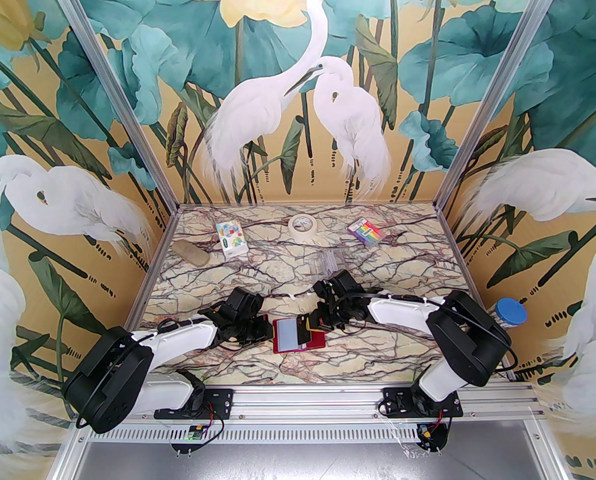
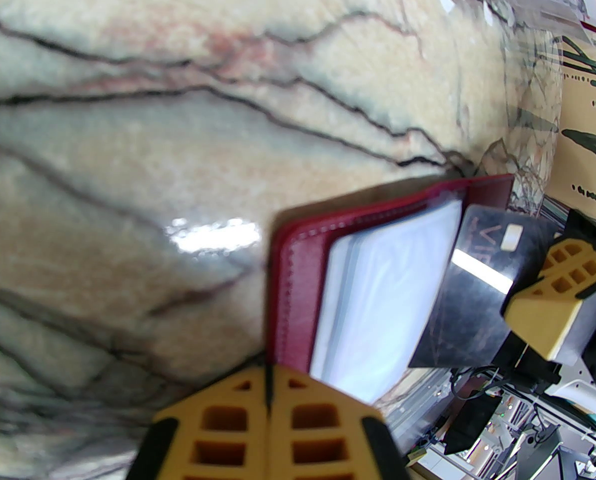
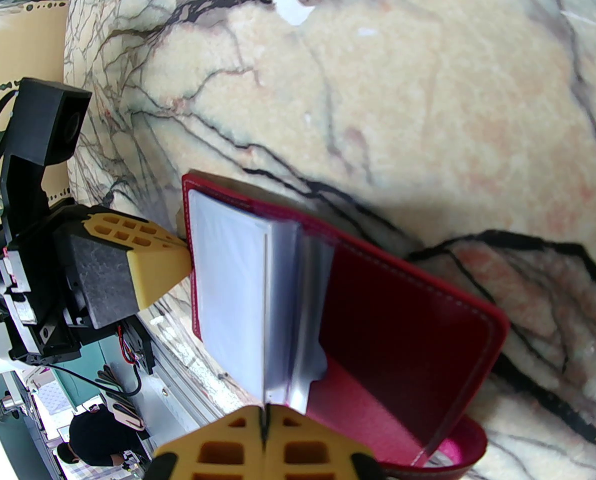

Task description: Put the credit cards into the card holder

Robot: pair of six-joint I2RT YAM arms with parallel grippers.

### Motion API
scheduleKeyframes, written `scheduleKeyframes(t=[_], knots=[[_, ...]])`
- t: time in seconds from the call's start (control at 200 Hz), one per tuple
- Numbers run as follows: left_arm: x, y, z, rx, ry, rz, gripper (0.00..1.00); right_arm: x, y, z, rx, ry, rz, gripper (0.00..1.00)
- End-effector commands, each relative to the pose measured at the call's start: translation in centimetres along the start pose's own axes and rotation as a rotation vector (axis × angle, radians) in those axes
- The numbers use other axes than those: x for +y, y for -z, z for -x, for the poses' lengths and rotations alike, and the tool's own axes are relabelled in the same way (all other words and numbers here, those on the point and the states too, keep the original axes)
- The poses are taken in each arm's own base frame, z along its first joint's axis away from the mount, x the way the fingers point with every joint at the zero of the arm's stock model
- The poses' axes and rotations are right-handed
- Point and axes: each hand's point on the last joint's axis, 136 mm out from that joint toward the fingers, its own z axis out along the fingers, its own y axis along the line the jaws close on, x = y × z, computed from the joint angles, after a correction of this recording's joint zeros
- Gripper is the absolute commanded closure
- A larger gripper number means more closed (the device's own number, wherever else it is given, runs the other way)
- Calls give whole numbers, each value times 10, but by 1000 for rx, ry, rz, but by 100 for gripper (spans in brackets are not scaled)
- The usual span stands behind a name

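Observation:
The dark red card holder [image 1: 316, 341] [image 2: 298, 278] [image 3: 403, 318] lies open on the marble table near the front, its clear sleeves showing a pale grey-blue card [image 1: 288, 333] [image 3: 227, 288]. My left gripper [image 1: 269, 329] [image 2: 270, 393] is shut on the holder's left edge; one of its fingers [image 3: 152, 263] presses against that rim. My right gripper [image 1: 312, 325] [image 3: 265, 428] is shut on a dark credit card [image 2: 478, 288], seen edge-on [image 3: 265, 318] over the sleeves, with its tip at the holder's middle fold.
Behind the arms stands a clear plastic box [image 1: 328, 263]. At the back lie a tape roll [image 1: 303, 225], a rainbow-striped packet [image 1: 364, 231], a white patterned packet [image 1: 231, 239] and a beige lump [image 1: 191, 254]. A blue-lidded jar [image 1: 510, 313] sits off the table's right edge.

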Motion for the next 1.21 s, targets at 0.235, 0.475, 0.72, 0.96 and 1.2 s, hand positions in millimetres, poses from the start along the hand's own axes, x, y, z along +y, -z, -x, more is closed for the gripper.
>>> scheduleKeyframes(t=[0.235, 0.475, 0.72, 0.96, 1.2], knots=[[12, -7, -5, 22, -7, 54, 98, -5, -7, -5, 21, -12, -3, 100], [11, -7, -5, 21, -6, 53, 98, -10, -8, -7, 22, -19, -15, 100], [12, -7, -5, 24, -8, 58, 98, -14, -9, -9, 25, -25, -26, 100], [12, -8, -5, 25, -7, 60, 98, -18, -11, -12, 36, -36, -33, 100], [13, -9, -5, 30, -8, 62, 98, -19, -13, -13, 44, -41, -34, 100]])
